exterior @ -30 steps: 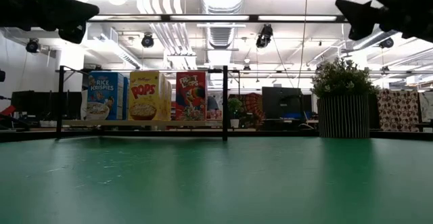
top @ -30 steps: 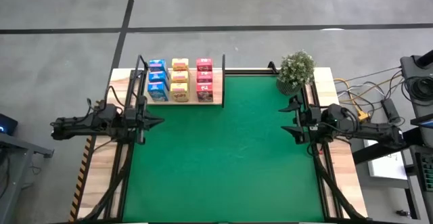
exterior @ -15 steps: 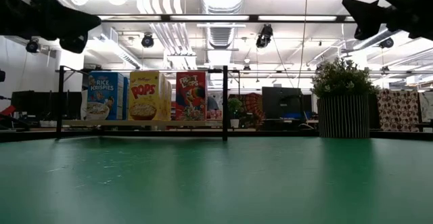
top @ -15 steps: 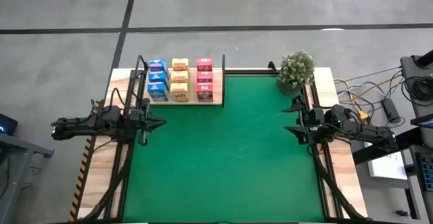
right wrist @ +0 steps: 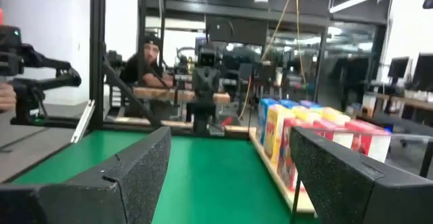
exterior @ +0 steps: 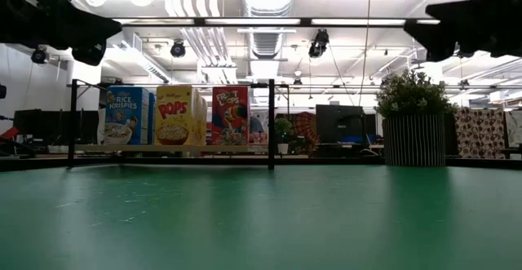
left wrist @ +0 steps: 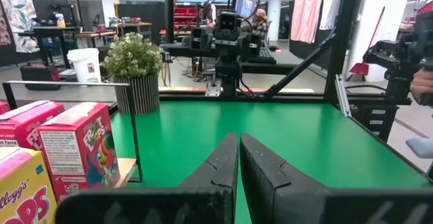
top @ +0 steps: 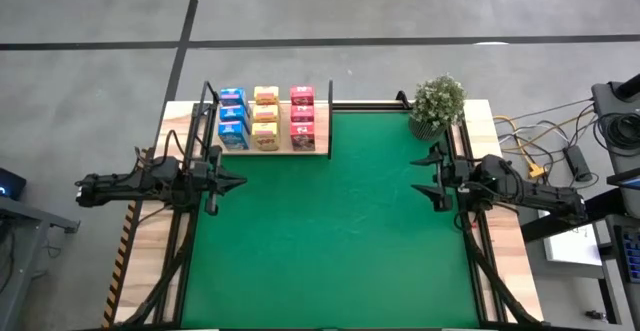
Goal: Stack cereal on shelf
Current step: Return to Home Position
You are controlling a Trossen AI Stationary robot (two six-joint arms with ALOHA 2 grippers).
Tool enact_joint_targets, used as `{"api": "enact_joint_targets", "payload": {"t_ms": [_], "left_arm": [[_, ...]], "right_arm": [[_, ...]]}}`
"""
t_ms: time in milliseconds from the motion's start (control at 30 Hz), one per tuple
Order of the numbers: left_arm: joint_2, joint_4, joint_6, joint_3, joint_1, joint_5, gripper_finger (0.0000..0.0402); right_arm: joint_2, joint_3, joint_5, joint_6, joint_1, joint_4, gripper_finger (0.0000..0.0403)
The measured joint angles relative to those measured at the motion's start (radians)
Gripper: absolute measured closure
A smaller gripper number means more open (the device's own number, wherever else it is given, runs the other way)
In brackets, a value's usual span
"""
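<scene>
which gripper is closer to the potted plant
Right. The right gripper hangs over the green mat's right edge, close beside the potted plant; the left gripper is across the mat, by the shelf.

The cereal (top: 265, 131) comes in three colours: blue boxes (top: 232, 118), yellow boxes (top: 265, 99) with red lettering, and pink boxes (top: 302, 118) with many-coloured print on red fronts. The shelf (top: 323, 136) is pale wood with black posts. A green mat (top: 330, 221) covers the light-wood tabletop (top: 480, 131). Yellow-black striped tape (top: 126, 233) edges its left side. The plant (top: 438, 99) has grey-green leaves and a ribbed grey pot. Both arms (top: 130, 183) are black, as are their fingers (left wrist: 220, 166).
</scene>
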State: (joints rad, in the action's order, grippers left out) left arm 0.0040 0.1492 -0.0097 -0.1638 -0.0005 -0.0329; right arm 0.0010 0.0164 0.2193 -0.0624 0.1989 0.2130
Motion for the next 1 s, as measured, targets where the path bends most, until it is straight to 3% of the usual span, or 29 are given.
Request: {"api": "enact_joint_targets", "payload": {"t_ms": [300,400,767,1000], "left_arm": [[0.002,0.004,0.048,0.011,0.0,-0.002,0.0402],[0.003,0.004,0.043,0.012,0.0,-0.007,0.0402],[0.005,0.008,0.023,0.012,0.0,-0.009,0.0402],[0.006,0.008,0.026,0.012,0.0,-0.01,0.0402]], "right_arm": [[0.005,-0.004,-0.005,-0.012,0.0,-0.063,0.0119],[0.014,-0.004,-0.05,-0.004,0.0,-0.079,0.0125],[0.034,-0.005,-0.087,-0.156,0.0,-0.085,0.0129],[0.035,-0.005,-0.088,-0.142,0.0,-0.085,0.0129]]}}
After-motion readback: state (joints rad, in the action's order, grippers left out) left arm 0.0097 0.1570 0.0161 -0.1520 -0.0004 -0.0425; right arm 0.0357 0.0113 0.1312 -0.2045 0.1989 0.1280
